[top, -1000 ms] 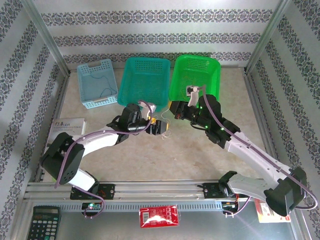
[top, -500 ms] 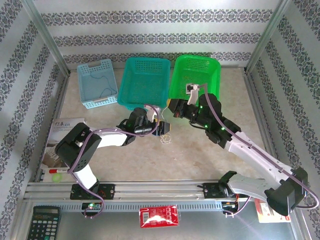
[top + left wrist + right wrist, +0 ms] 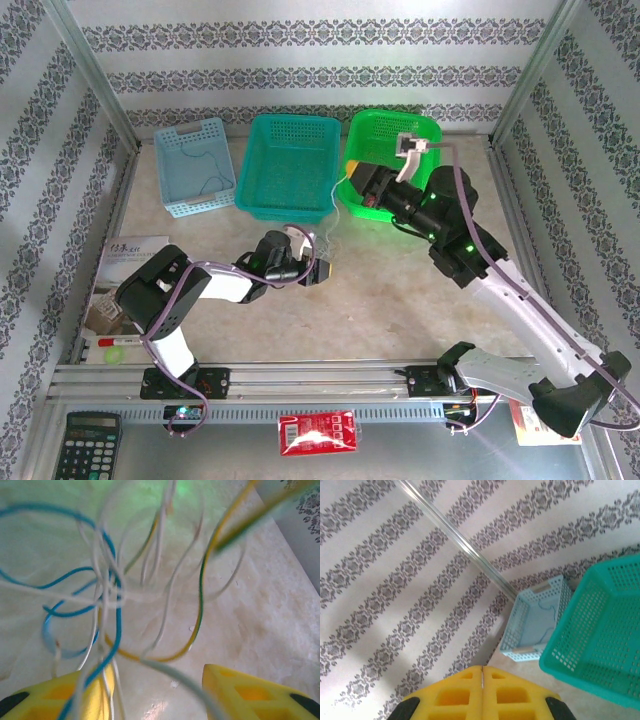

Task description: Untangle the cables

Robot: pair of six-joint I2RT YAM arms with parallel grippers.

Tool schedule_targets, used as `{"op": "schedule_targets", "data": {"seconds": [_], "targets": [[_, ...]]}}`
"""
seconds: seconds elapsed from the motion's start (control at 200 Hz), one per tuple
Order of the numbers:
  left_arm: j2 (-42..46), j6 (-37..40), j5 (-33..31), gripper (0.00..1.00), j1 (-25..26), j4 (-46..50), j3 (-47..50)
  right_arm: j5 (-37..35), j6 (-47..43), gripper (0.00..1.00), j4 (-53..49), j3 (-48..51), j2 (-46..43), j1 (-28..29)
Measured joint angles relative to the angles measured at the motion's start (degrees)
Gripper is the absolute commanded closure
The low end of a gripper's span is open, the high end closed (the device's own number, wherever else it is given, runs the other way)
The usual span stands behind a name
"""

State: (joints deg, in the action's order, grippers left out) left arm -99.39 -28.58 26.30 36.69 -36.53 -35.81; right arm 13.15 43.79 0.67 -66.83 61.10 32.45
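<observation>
Lifting back toward the green basket (image 3: 425, 125), the right gripper (image 3: 482, 672), clamped on a pale strand (image 3: 333, 205), draws it from the cables (image 3: 107, 595) while the left gripper (image 3: 157, 680) narrows, jaws still apart.

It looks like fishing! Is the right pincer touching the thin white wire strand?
Touching: the top view shows the thin white wire strand running up into the shut right pincer.
</observation>
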Motion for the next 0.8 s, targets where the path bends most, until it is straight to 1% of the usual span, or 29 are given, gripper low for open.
{"op": "schedule_targets", "data": {"seconds": [0.22, 0.335, 0.465, 0.635, 0.739, 0.799], "targets": [[0.31, 0.02, -0.07, 0.44, 0.00, -0.17, 1.09, 0.85, 0.02, 1.00, 0.31, -1.03, 0.02, -0.85], [2.56, 0.09, -0.46, 0.35, 0.00, 0.17, 1.36, 1.33, 0.00, 1.00, 0.35, -0.63, 0.00, -0.85], [8.02, 1.29, -0.83, 0.22, 0.00, 2.49, 1.42, 1.33, -0.61, 1.00, -0.74, 0.37, 0.00, -0.85], [17.25, 3.78, -1.29, 0.07, 0.02, 8.46, 1.46, 1.57, -2.25, 1.00, -2.78, 2.56, -0.33, -1.01], [22.08, 5.90, -1.33, 0.01, 0.02, 13.35, 1.46, 1.60, -3.82, 1.00, -4.42, 4.90, -0.83, -1.25], [24.48, 7.08, -1.36, 0.00, 0.00, 16.50, 1.46, 1.77, -4.79, 1.00, -5.60, 5.84, -0.90, -1.60]]}}
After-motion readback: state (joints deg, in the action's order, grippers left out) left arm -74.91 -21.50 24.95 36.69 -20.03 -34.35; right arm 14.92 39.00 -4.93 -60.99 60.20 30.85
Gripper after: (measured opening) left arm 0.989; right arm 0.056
